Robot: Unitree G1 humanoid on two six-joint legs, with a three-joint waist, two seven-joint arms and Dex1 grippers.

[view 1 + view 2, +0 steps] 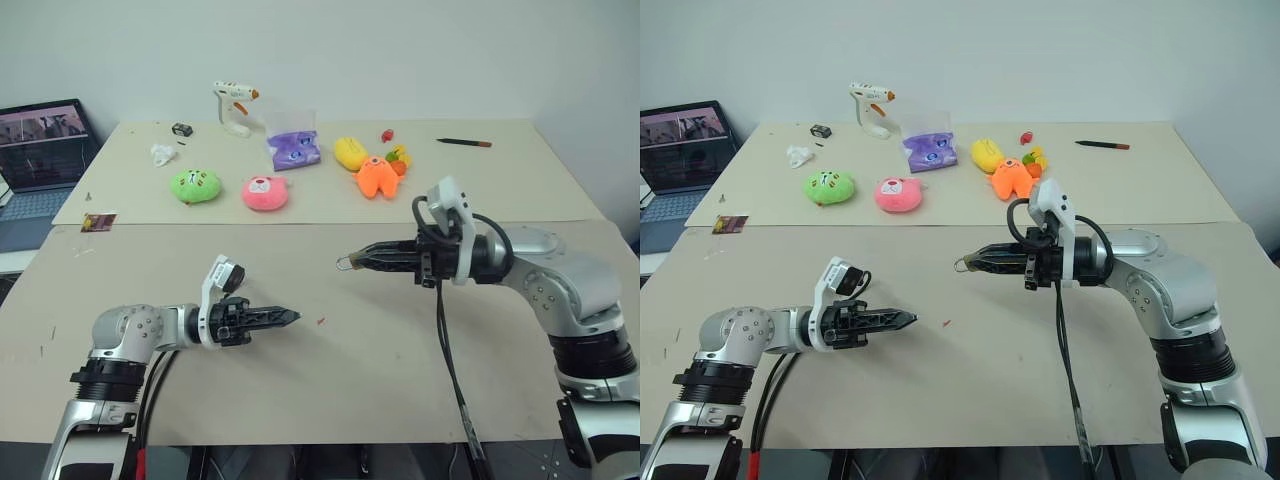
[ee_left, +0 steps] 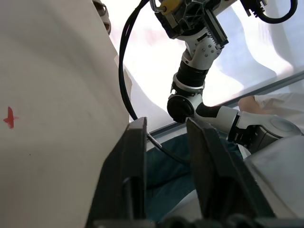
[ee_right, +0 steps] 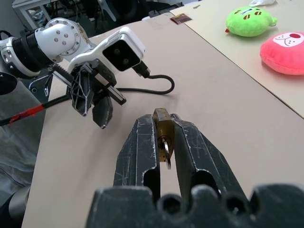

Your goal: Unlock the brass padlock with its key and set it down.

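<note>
The brass padlock point(image 3: 161, 121) is clamped between the fingertips of my right gripper point(image 1: 358, 262), which is held above the middle of the table and points left. Its thin shackle loop point(image 1: 345, 263) sticks out past the tips. The small silvery key point(image 3: 166, 153) sits in the padlock's keyhole, between the right fingers. My left gripper point(image 1: 290, 318) hovers low over the table's near left and points right towards the padlock, a short gap away. Its fingers point(image 2: 133, 156) stand apart with nothing between them.
Across the far half of the table lie green point(image 1: 195, 186), pink point(image 1: 265, 193), orange point(image 1: 376, 177) and yellow point(image 1: 350, 152) plush toys, a purple bag point(image 1: 293, 150), a glue gun point(image 1: 234, 105) and a pen point(image 1: 463, 143). A laptop point(image 1: 40, 150) stands at the far left.
</note>
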